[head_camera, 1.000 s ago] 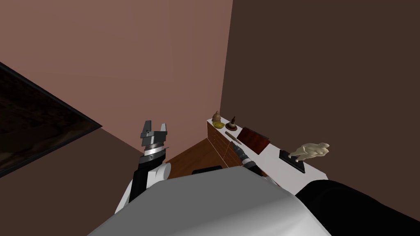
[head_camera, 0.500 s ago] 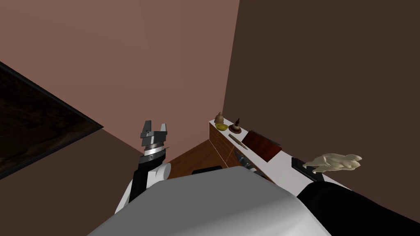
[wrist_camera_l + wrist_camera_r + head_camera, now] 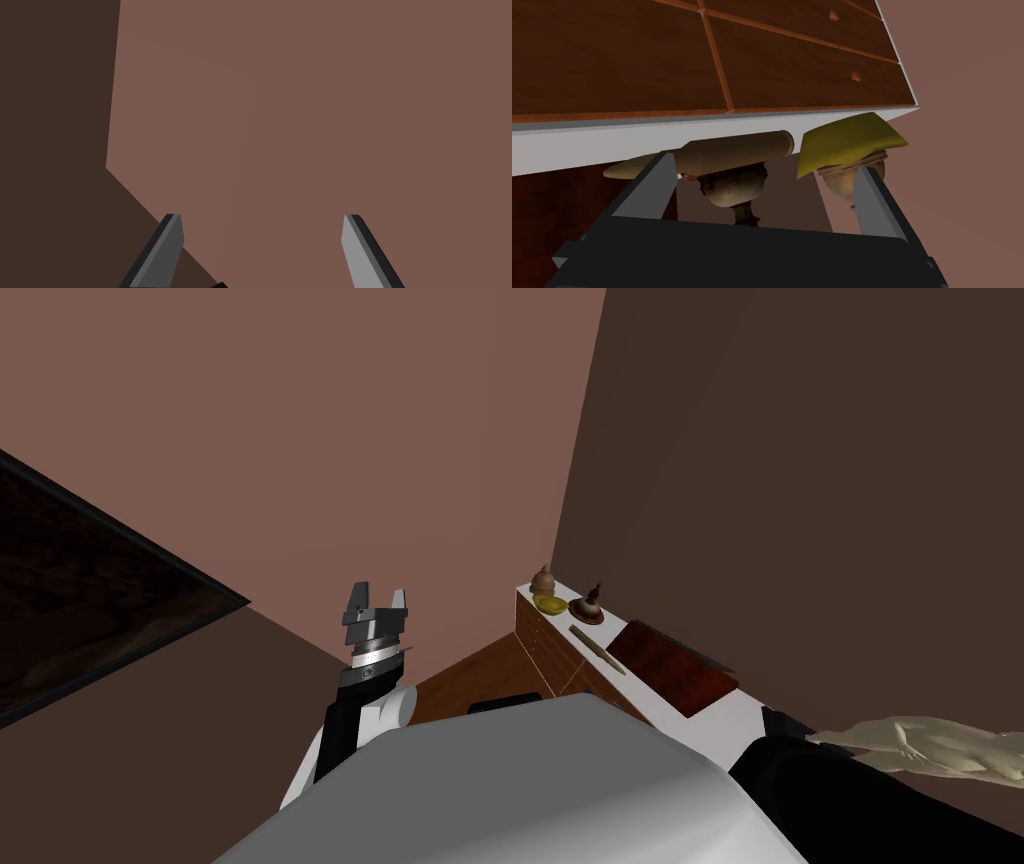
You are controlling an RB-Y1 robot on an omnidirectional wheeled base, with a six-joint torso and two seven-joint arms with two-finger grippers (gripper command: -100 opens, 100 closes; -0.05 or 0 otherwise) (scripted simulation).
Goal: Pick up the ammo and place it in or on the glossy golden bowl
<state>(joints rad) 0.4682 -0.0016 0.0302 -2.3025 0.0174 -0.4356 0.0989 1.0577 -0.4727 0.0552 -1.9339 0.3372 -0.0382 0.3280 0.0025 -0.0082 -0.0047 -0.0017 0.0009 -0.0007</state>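
The right gripper is spread wide with nothing held between its blades, which point at the edge of a cabinet's white top. Directly ahead of the fingers lies the ammo, a brown cartridge resting near the edge of that top and lying crosswise to the gripper. Its pointed end passes behind one finger, and its flat end stops short of the other. Whether that finger touches it cannot be told from the wrist view; in the head view the cartridge lies on its own on the top.

Just past the flat end, on the other finger's side, sits the golden bowl. It is near the ammo with a small gap between them, at the end of the top by the wall. Farther from the gripper, a dark bell-shaped ornament stands right behind the cartridge. A round brown figurine stands right behind the bowl.

Out past the ammo's pointed end, a dark red box lies on the same top, and farther along is a pale statue. Under the top's edge run wooden drawer fronts with small round knobs.

The left gripper is raised well away from the cabinet, with its fingers apart and empty.
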